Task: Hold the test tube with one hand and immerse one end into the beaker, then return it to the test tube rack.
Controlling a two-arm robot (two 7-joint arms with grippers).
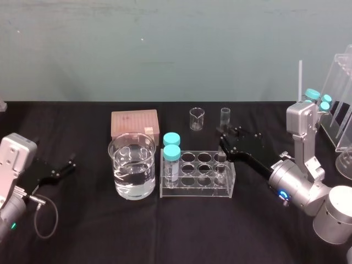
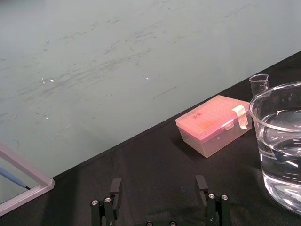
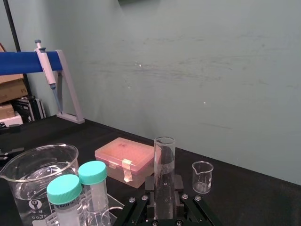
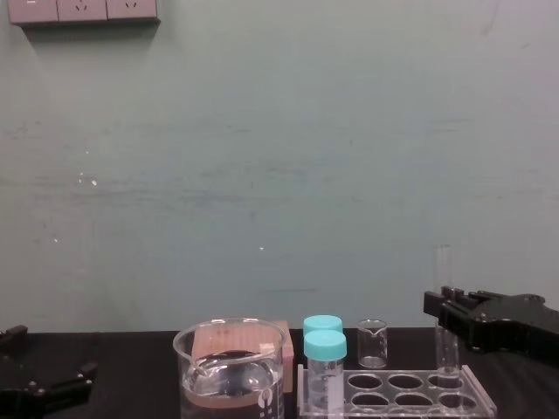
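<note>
The test tube (image 1: pixel 224 116) stands upright, its lower end in a hole at the right end of the test tube rack (image 1: pixel 198 190). My right gripper (image 1: pixel 223 142) is shut on its middle; in the right wrist view the tube (image 3: pixel 164 160) rises between both fingers (image 3: pixel 178 184). The chest view shows the tube (image 4: pixel 446 271) and right gripper (image 4: pixel 444 307) above the rack (image 4: pixel 393 384). The beaker (image 1: pixel 132 165), partly filled with clear liquid, stands left of the rack. My left gripper (image 2: pixel 158 188) is open and parked at the table's left (image 1: pixel 60 170), apart from the beaker (image 2: pixel 282 141).
Two turquoise-capped vials (image 1: pixel 171 157) fill the rack's left end. A pink lidded box (image 1: pixel 134 124) and a tiny clear beaker (image 1: pixel 197 119) sit behind. A clear acrylic stand (image 1: pixel 341 104) is at the far right, and a pipette stand (image 3: pixel 47 66) shows in the right wrist view.
</note>
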